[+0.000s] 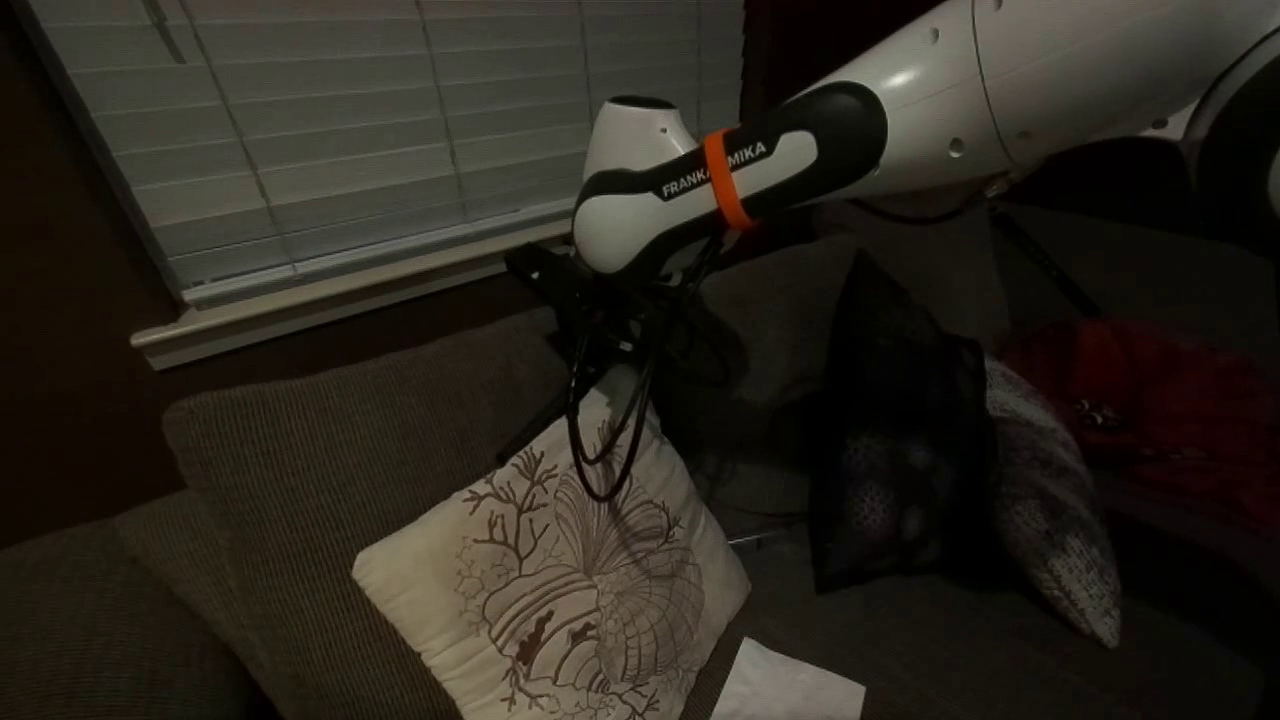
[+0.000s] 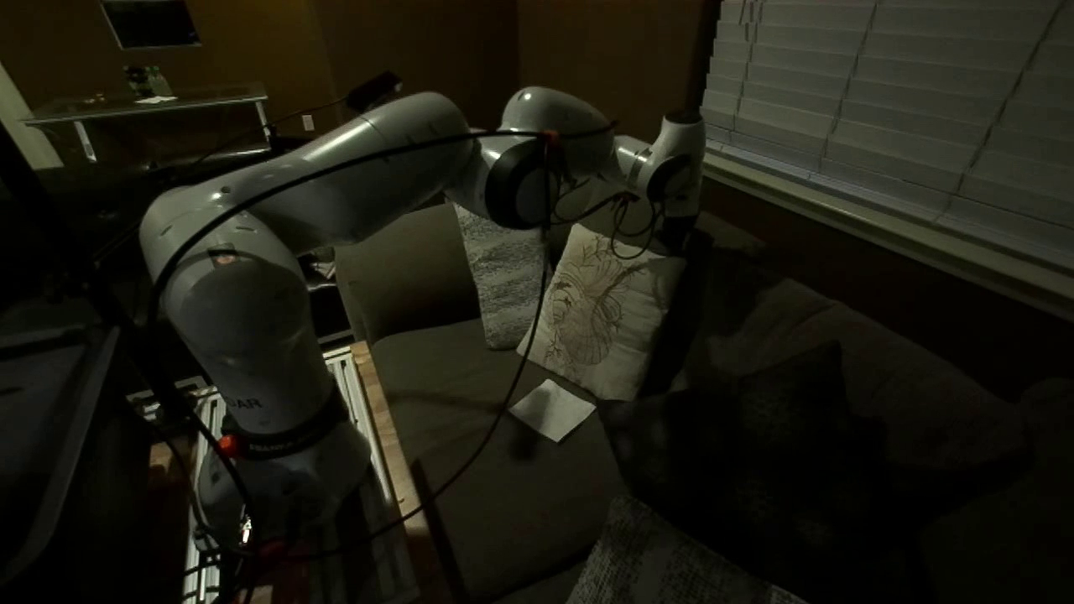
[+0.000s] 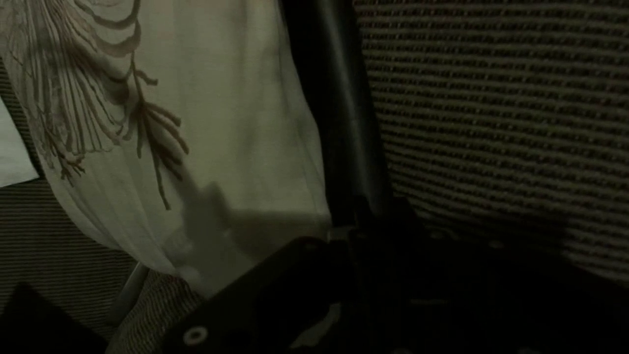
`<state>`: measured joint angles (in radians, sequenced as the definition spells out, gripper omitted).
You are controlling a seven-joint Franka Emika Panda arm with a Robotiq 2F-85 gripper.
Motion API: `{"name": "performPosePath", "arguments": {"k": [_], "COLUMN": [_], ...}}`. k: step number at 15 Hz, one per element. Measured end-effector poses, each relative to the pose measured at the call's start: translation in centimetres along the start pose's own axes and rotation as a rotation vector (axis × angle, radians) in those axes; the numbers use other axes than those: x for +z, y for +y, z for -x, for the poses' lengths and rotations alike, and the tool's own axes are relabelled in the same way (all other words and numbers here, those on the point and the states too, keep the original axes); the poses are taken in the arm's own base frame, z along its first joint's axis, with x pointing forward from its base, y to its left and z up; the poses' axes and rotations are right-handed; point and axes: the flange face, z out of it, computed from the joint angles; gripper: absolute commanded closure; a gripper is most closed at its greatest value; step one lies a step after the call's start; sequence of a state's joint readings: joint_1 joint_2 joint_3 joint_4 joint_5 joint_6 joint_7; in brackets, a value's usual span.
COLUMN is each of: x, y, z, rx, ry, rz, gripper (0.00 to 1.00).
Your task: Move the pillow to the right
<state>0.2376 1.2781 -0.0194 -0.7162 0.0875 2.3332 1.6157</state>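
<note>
Pillow (image 1: 585, 590), square, cream, brown coral-and-shell print, corner upward, tool (image 1: 602, 358) at that corner, grip too dark to judge

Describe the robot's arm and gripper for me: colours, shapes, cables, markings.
The arm is white, with rounded, tubular segments. A black panel carries pale lettering, "FRANK" and "MIKA" legible either side of an orange band. Thin black cables loop near the gripper, which looks black, with a pale round fastener; its finer detail is too dark to make out.
</note>
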Motion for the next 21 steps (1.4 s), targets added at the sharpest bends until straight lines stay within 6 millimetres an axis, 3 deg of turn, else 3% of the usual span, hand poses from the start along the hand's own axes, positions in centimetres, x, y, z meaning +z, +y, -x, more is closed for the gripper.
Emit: {"name": "performPosePath", "arguments": {"k": [4, 8, 9, 11, 16, 21], "x": [0.0, -2.3, -2.8, -2.9, -2.3, -1.4], "y": [0.1, -1.2, -1.4, -1.3, -0.5, 0.4], "z": [-0.1, -0.1, -0.1, -0.3, 0.0, -1.3], "rx": [0.001, 0.001, 0.002, 0.014, 0.022, 0.038], "ry": [0.001, 0.001, 0.001, -0.016, -0.099, -0.094], "rz": [0.014, -0.026, -0.026, 0.005, 0.072, 0.149], "gripper": [1.0, 1.0, 0.74, 0.67, 0.32, 0.0]}}
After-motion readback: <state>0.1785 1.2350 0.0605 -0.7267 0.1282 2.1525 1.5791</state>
